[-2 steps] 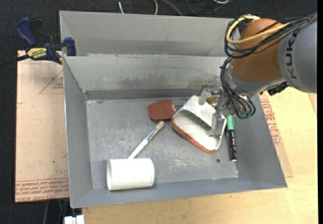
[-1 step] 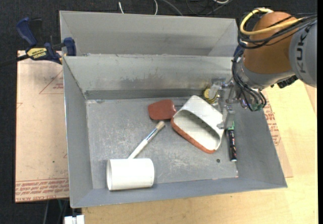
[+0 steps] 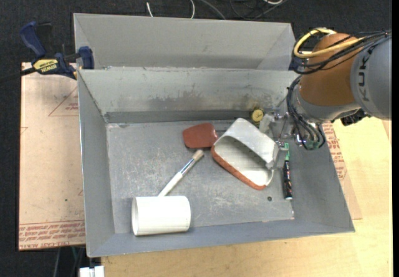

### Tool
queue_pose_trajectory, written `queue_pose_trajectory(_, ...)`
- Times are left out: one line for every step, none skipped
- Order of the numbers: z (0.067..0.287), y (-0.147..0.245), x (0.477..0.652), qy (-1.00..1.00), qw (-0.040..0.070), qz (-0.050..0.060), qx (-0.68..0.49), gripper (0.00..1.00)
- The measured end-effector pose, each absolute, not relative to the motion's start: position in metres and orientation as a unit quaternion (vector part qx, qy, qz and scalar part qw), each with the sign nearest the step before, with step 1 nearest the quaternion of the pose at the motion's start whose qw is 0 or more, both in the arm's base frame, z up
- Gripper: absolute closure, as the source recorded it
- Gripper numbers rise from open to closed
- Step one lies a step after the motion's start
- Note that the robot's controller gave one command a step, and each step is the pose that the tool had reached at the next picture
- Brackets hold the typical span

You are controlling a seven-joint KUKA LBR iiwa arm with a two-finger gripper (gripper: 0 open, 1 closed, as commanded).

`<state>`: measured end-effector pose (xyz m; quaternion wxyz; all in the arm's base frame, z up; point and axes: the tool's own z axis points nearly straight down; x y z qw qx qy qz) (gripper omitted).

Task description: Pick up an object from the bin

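Note:
My gripper (image 3: 277, 137) hangs at the right side of the bin, low over the right edge of a white scoop-shaped tray with an orange rim (image 3: 243, 154). The tray lies tilted in the middle right of the bin, and the gripper looks to be touching or just beside its right end. A slim black pen-like thing (image 3: 287, 180) lies just below the gripper by the right wall. A small yellow round piece (image 3: 257, 114) sits behind it near the back wall.
A reddish-brown flat oval piece (image 3: 199, 136) lies left of the tray. A thin white brush with a tan tip (image 3: 181, 174) runs diagonally toward a white cup (image 3: 161, 214) lying on its side at the front left. The arm's orange cover and cables overhang the right rim.

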<state>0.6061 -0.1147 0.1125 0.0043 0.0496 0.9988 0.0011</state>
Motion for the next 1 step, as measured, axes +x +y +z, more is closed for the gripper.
queue_pose_trajectory(0.0775, -0.1011, 0.6049, 0.994, 0.019, 0.002, 0.104, 0.00)
